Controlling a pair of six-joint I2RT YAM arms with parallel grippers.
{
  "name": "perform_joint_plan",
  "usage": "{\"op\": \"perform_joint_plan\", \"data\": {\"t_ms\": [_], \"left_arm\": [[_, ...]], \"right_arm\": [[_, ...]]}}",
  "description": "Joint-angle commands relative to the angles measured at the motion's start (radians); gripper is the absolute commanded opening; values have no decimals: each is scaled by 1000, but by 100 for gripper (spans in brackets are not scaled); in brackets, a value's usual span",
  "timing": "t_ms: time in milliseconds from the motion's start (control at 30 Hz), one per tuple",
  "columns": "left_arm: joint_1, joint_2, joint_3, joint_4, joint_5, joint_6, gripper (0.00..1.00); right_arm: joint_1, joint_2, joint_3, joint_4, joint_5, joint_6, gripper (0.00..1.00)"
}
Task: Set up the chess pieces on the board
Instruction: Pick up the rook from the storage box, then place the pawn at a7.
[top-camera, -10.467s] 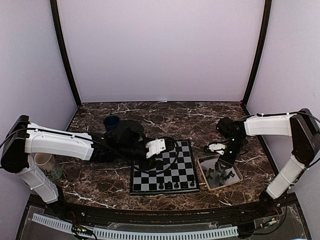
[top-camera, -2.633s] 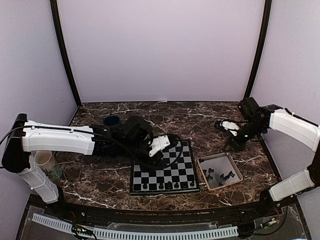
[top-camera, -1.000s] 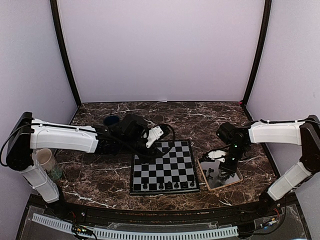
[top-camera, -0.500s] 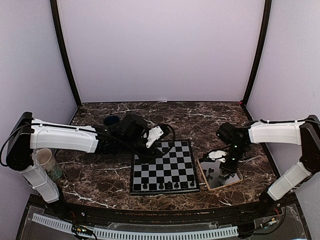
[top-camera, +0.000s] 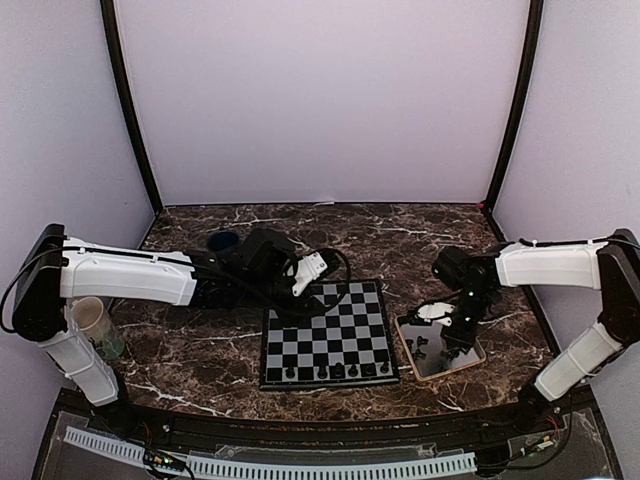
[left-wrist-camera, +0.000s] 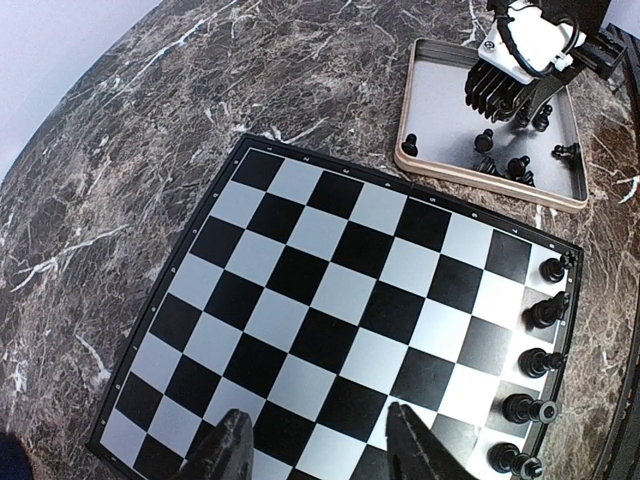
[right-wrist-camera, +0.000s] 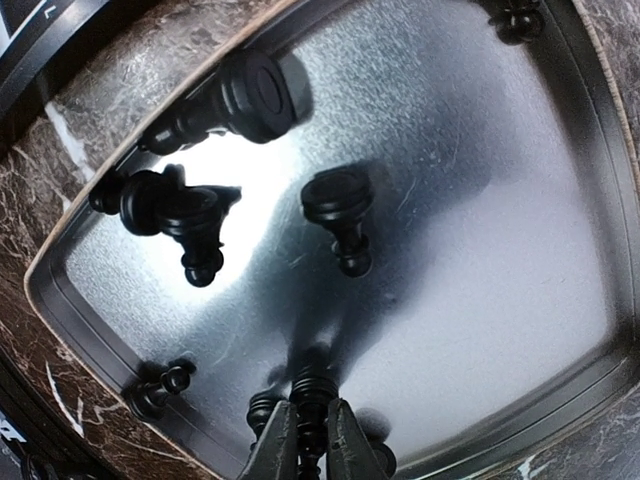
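Six chess pieces (left-wrist-camera: 535, 360) stood along one edge row of the board (left-wrist-camera: 330, 300); all other squares were bare. Several more lay in the tan-rimmed tray (left-wrist-camera: 405, 130) beside it on the marble surface (top-camera: 190, 350). Judged an early stage.

Only the right wrist view showed the right gripper (right-wrist-camera: 308, 445) jaws pinching a chess piece (right-wrist-camera: 308, 395) in the tray. Only the left wrist view showed the left gripper (left-wrist-camera: 320, 450) jaws spread above the board.
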Motion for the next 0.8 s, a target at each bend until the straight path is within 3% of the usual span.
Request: {"op": "perform_joint_plan", "data": {"t_ms": [0,367,767], "left_arm": [[4,-23,4,-8,9,11,48],[62,-60,-7,8,-61,-23,47],[139,-160,-63,95,-224,-84,47]], "right_arm": [[9,-18,49,-33,-2,-3,12],[26,12,250,-93,-115,-14,12],[215,232,464,-123,-115,-16,13]]}}
